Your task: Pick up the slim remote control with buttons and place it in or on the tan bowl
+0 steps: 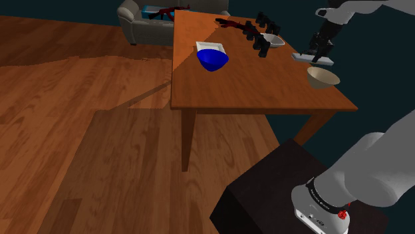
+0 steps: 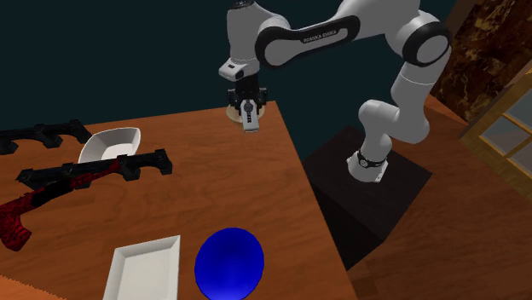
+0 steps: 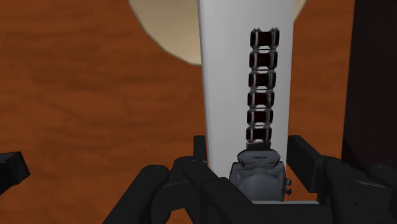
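The slim remote (image 3: 222, 95) is a pale, long slab with a row of dark buttons. My gripper (image 3: 249, 151) is shut on its near end, one black finger on each long side. Past the remote's far end lies the tan bowl (image 3: 162, 32), partly covered by it. In the shoulder view the gripper (image 1: 318, 52) holds the remote (image 1: 311, 59) low over the table, just behind the tan bowl (image 1: 323, 78) near the table's right corner. In the second exterior view the remote (image 2: 249, 117) hangs from the gripper (image 2: 247, 100) in front of the bowl (image 2: 266, 107).
On the brown table (image 1: 253, 93) stand a blue bowl (image 1: 213, 60), a white tray (image 1: 210, 46), a white dish (image 1: 274, 40) and black and red gun-shaped things (image 1: 249, 30). A sofa (image 1: 143, 20) stands beyond. The black stand (image 1: 266, 199) is at the lower right.
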Controlling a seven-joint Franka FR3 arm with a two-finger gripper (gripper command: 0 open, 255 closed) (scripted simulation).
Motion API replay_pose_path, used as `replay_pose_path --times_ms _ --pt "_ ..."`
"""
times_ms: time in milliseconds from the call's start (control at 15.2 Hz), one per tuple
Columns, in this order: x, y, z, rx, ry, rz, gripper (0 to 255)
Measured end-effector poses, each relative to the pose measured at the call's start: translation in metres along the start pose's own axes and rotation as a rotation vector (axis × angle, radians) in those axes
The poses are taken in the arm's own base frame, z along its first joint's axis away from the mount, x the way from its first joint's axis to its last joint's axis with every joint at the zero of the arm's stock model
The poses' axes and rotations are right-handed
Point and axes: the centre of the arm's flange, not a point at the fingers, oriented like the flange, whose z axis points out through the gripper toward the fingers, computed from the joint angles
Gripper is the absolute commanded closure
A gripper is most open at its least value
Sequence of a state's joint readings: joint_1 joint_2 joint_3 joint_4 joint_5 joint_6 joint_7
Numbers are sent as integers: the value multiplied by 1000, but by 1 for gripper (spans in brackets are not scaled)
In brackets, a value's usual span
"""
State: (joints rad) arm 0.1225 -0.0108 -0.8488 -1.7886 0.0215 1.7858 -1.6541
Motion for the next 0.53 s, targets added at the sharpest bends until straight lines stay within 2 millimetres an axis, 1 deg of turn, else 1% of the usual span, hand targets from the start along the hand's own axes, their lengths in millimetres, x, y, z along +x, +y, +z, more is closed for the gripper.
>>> replay_pose_path --times_ms 132,264,396,528 --pt "-28 5 -1 0 0 1 255" --pt "-51 10 -5 0 -1 0 255" --pt "-79 11 -6 0 0 1 255" --pt "-103 13 -11 0 0 1 255"
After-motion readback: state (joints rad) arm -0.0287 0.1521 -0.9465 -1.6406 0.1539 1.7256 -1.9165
